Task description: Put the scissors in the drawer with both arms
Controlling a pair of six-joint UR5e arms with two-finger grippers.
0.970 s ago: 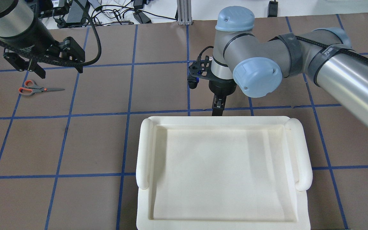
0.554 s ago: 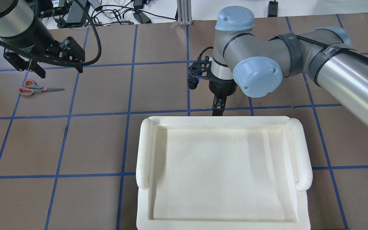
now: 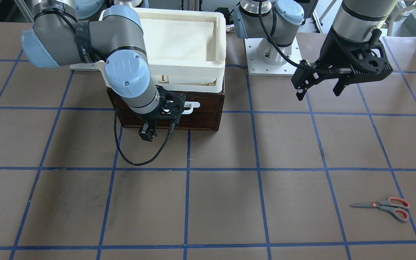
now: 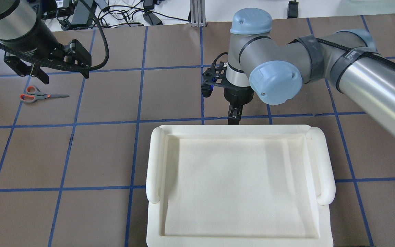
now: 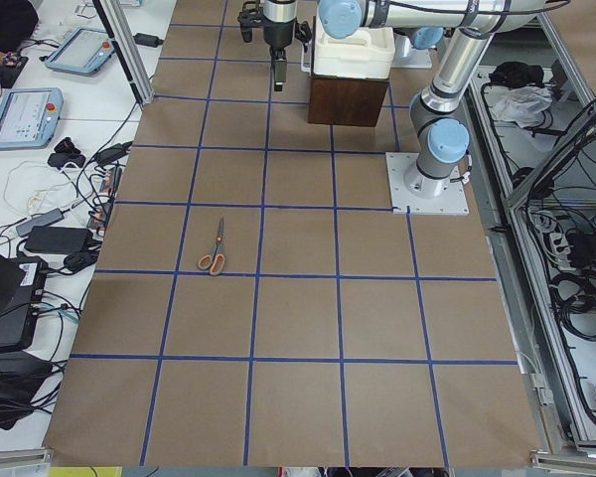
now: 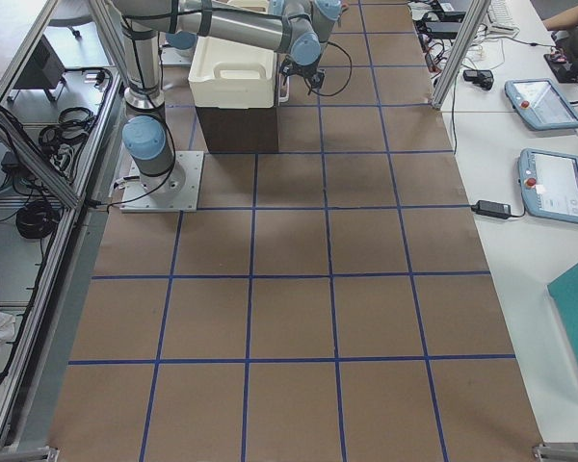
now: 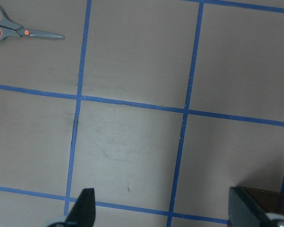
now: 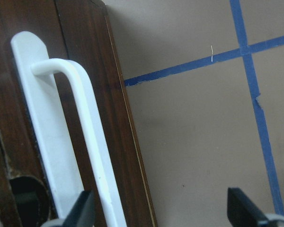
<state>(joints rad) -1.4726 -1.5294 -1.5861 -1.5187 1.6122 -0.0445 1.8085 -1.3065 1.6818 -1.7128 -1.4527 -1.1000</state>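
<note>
White bar handle (image 8: 91, 142) just ahead of the spread, empty right gripper (image 3: 147, 136): straddle it squarely, clamp, pull straight | dark brown wooden drawer (image 3: 200, 121) looks shut | left gripper (image 3: 319, 94) spread, empty | small grey-bladed scissors (image 3: 383, 206), orange-lined loops, lie flat and closed, well apart from it.

legible text: none | left arm (image 4: 22, 36): faint white print, too small to read
</note>
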